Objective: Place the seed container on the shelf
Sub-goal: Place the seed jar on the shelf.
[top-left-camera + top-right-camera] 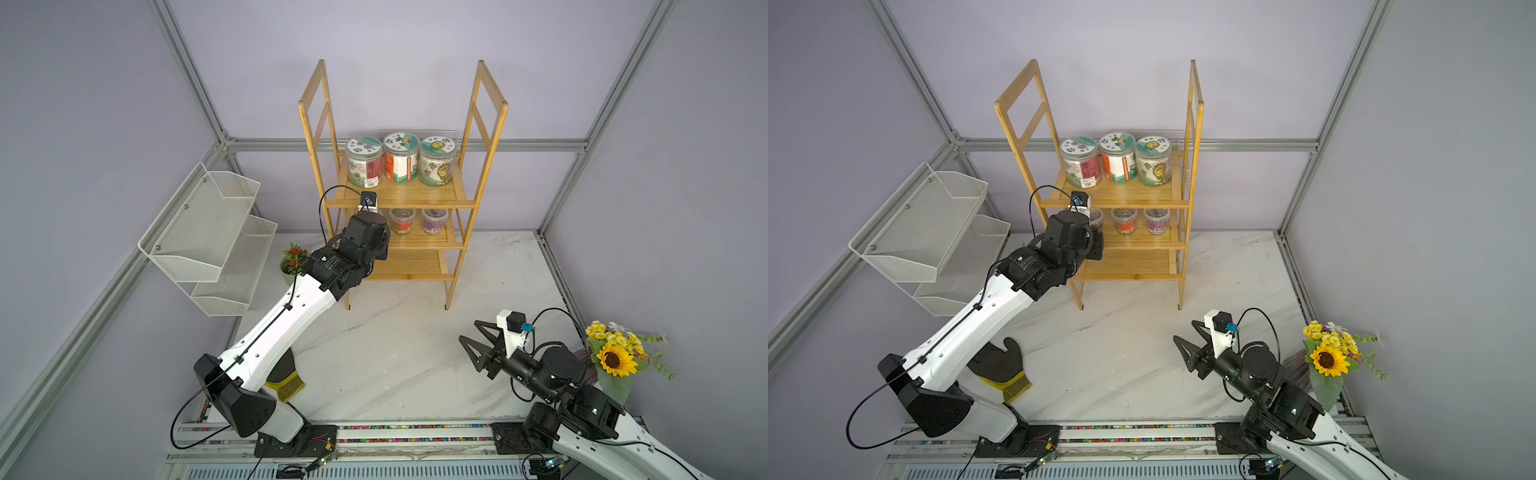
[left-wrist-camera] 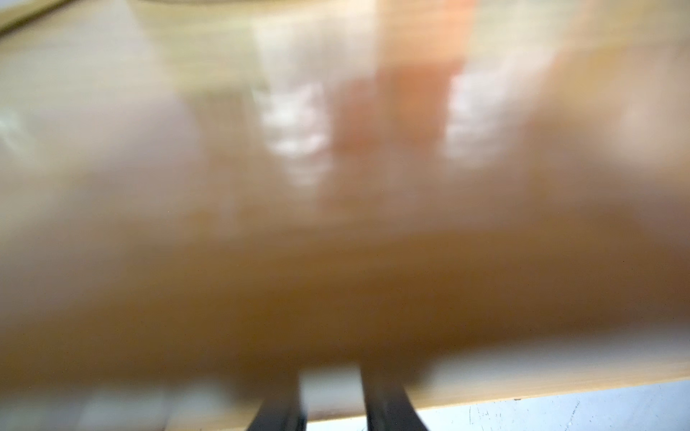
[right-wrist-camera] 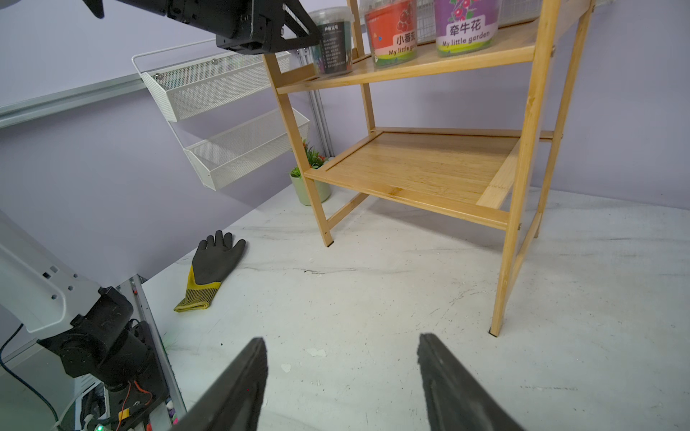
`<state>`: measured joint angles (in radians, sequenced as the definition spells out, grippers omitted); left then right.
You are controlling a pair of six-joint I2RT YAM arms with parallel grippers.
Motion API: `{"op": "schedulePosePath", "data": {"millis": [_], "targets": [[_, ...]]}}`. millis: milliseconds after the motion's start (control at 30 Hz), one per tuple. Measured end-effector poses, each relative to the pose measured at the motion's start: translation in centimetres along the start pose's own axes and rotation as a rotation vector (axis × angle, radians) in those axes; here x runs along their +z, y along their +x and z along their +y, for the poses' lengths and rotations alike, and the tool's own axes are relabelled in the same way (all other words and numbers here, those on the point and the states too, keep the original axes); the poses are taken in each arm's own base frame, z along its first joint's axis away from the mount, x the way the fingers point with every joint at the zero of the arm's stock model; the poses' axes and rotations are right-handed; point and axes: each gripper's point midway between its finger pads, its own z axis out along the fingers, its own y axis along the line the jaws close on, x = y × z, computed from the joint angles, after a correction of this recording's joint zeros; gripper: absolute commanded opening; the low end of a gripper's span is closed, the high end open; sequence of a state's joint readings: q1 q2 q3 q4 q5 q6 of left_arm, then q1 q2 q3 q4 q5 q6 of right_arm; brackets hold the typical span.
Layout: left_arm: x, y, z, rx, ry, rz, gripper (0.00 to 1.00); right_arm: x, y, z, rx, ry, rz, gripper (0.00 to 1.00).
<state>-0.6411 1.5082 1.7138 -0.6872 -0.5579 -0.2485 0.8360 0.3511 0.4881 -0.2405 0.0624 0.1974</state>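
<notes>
Right wrist view alone clearly shows the dark-labelled clear plastic seed container (image 3: 332,41) standing at the left end of the middle tier of the light-brown bamboo three-tier shelf (image 3: 410,164). The left gripper (image 3: 311,35), fingers partly open, is just beside it; grip cannot be told. Front-right of the shelf, the right gripper (image 3: 341,384) gapes empty.

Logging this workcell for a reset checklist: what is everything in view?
shelf: one, light-brown bamboo, three tiers, back of the table
large jars: three, clear with patterned lids, top tier
seed containers: three, clear with dark, red and purple labels, middle tier
mesh baskets: one two-tier rack, white, left wall
potted plant: one, green pot, red flowers, beside the shelf's left legs
glove: one, black with yellow cuff, table near the left arm
bouquet: one, yellow sunflower, table's right edge
table: one, white marble
left gripper: one, black, partly open, at the dark-labelled container
right gripper: one, black, open, above the table
</notes>
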Motion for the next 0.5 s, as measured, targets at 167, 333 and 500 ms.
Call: {"op": "schedulePosePath", "data": {"millis": [167,333,500], "targets": [[0.42,-0.41,0.1,-0.014,0.0,-0.014,0.26,0.0,0.0,-0.01,0.0,0.0,0.0,0.68],[0.64,-0.75,0.21,-0.023,0.0,-0.024,0.26,0.0,0.0,-0.01,0.0,0.001,0.0,0.68],[0.68,-0.81,0.24,-0.028,0.002,-0.026,0.26,0.0,0.0,-0.02,0.0,0.001,0.0,0.68]]}}
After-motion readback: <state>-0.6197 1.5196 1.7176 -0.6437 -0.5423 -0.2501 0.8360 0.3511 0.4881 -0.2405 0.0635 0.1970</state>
